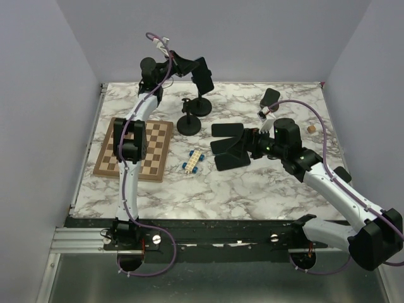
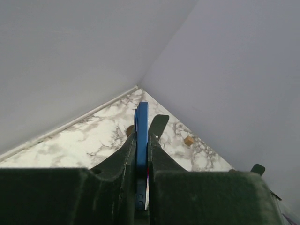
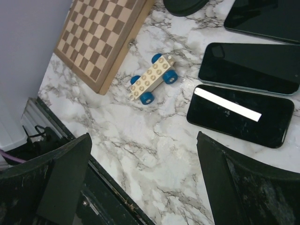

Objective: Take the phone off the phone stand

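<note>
My left gripper point(image 1: 197, 71) is at the far back of the table, shut on a blue-edged phone point(image 1: 204, 78). In the left wrist view the phone point(image 2: 141, 126) stands edge-on between my fingers point(image 2: 161, 161). It sits right over the stem of a black phone stand point(image 1: 201, 105); I cannot tell whether they touch. A second, bare stand point(image 1: 189, 124) is just in front. My right gripper point(image 1: 245, 146) is open and empty above three dark phones lying flat point(image 1: 231, 160); the right wrist view shows my right gripper point(image 3: 143, 140) wide open beside the nearest phone point(image 3: 239, 115).
A chessboard point(image 1: 134, 149) lies at the left and shows in the right wrist view point(image 3: 101, 42). A blue-wheeled toy car point(image 1: 194, 161) sits mid-table. Another propped phone point(image 1: 270, 97) and a small wooden block point(image 1: 311, 128) are at the right back. The table's front rail point(image 3: 108, 187) is close.
</note>
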